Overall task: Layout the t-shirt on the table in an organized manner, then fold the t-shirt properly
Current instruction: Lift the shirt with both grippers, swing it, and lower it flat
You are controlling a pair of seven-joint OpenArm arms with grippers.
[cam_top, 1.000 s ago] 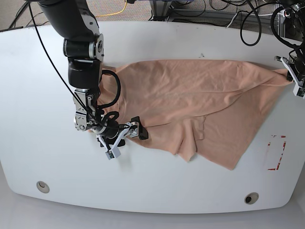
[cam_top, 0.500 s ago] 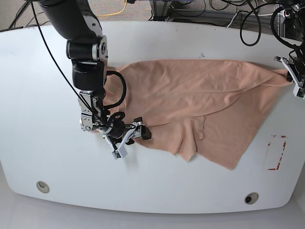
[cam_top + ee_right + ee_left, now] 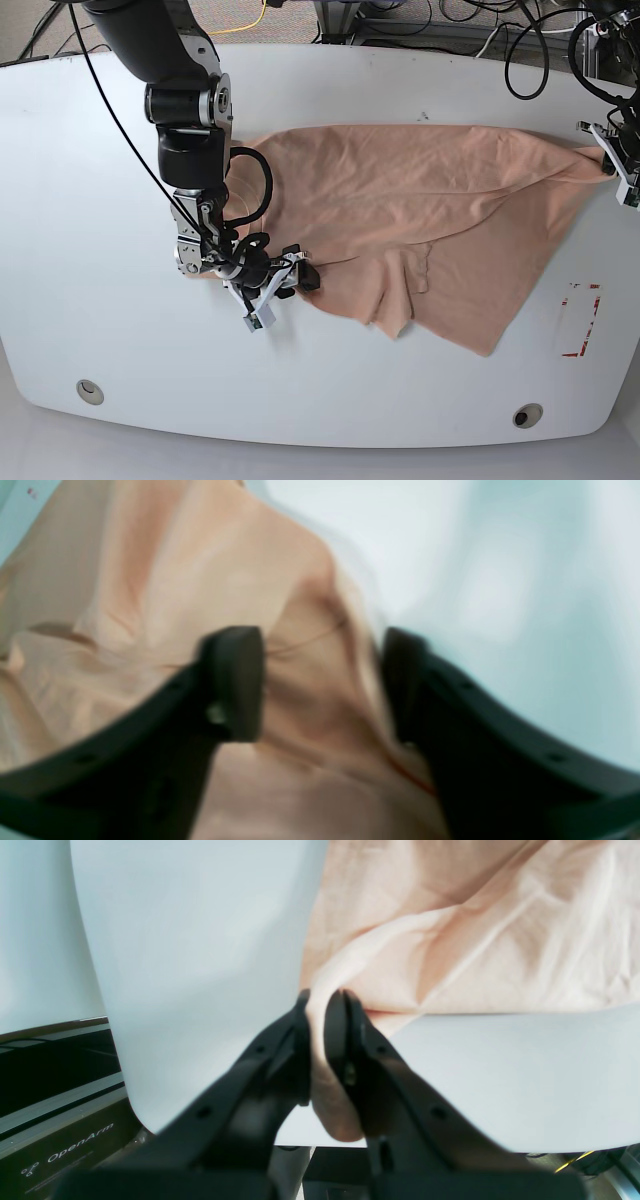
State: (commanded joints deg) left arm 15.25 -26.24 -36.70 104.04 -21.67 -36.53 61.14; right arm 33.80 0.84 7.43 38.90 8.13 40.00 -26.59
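The peach-tan t-shirt (image 3: 420, 200) lies spread and wrinkled across the white table (image 3: 400, 400), with a flap folded over near its lower middle. My left gripper (image 3: 610, 160) is at the far right table edge, shut on the shirt's right corner. The left wrist view shows that gripper (image 3: 320, 997) pinching a fold of the t-shirt (image 3: 475, 940). My right gripper (image 3: 280, 300) sits at the shirt's lower-left edge. It stands open (image 3: 320, 670) in the blurred right wrist view, its fingers on either side of a ridge of the t-shirt (image 3: 150, 580).
A red-outlined rectangle mark (image 3: 580, 320) is on the table at the right, near the shirt's lower corner. Two round holes (image 3: 90, 390) (image 3: 527, 414) sit near the front edge. Cables lie beyond the far edge. Bare table (image 3: 200, 940) borders the left gripper.
My right gripper has slid to the right along the table and now has the shirt's lower-left edge between its fingers. The left gripper and the shirt's corner have stayed put.
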